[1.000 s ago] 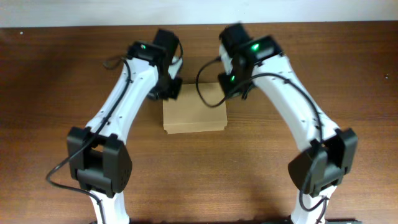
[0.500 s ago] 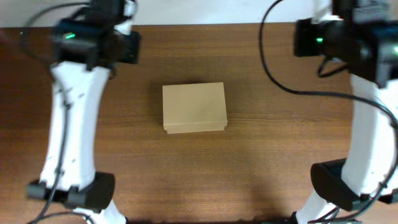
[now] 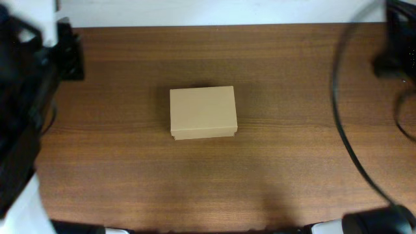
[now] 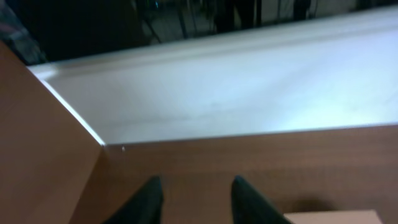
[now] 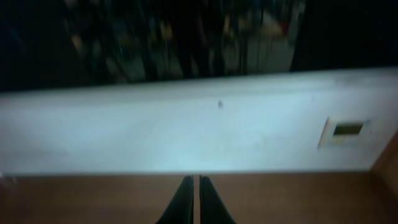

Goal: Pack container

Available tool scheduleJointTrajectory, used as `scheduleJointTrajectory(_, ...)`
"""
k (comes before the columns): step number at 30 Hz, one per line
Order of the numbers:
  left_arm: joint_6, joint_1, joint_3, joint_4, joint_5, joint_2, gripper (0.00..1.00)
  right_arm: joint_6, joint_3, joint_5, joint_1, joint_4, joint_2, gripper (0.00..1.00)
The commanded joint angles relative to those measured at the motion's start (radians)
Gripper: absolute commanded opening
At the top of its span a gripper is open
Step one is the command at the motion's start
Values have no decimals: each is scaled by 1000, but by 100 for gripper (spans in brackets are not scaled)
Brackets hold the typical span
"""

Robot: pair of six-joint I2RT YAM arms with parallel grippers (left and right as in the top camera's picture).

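1. Box [image 3: 203, 112]: tan cardboard, lid closed flat. It rests at the centre of the surface [image 3: 273, 175], slightly nearer the far edge than the near edge. It is well apart from the left and right edges.
2. Box contact: nothing touches the box. Both arms are well apart from it in the overhead view.
3. Left arm [image 3: 23, 130]: it fills the left edge of the overhead view from the far-left corner to the near-left corner. It is heavily blurred, and its fingers cannot be made out in this view.
4. Right arm [image 3: 398, 58]: a blurred dark mass at the far-right corner. A black cable [image 3: 343, 136] curves from it along the right edge toward the near-right corner.
5. Left fingers [image 4: 152, 198]: spread, with bare surface visible in the gap and nothing held between them. In the left wrist view they point toward the far edge, where the surface meets a white wall [image 4: 249, 93]. A corner of the box [image 4: 336, 218] shows at the bottom right of this view, beside the right-hand finger and apart from it.
6. Right fingers [image 5: 185, 204]: pressed together, with only a thin bright line between the tips and nothing held. They point toward the far edge, with the white wall [image 5: 186, 137] beyond it. The box does not appear in the right wrist view.
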Motion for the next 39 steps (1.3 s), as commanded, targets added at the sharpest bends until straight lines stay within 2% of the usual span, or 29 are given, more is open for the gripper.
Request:
scheduleJointTrajectory(1,11,6,6,4,-14,-27,49,18,7,-8,-6,9,-40,9)
scheduleJointTrajectory(2,11,6,6,4,-14,-32,57,17,7,-8,-6,8,-50,19)
scheduleJointTrajectory(3,11,6,6,3,-14,-36,100,18,7,-8,-6,8,-57,33)
scheduleJointTrajectory(4,11,6,6,3,-14,-37,100,18,7,-8,-6,6,-62,61)
scheduleJointTrajectory(5,11,6,6,2,-14,-37,100,18,7,-8,-6,5,-67,99)
scheduleJointTrajectory(11,11,6,6,-60,-13,-35,100,18,7,-8,-6,1,-71,99)
scheduleJointTrajectory(23,10,6,5,-261,-13,-35,100,17,6,-8,-6,-150,-40,99)
scheduleJointTrajectory(33,11,6,5,-261,-13,-35,100,17,4,-8,-6,-253,-11,99)
scheduleJointTrajectory(39,11,6,5,-261,-13,-35,100,17,4,-4,-7,-254,-5,99)
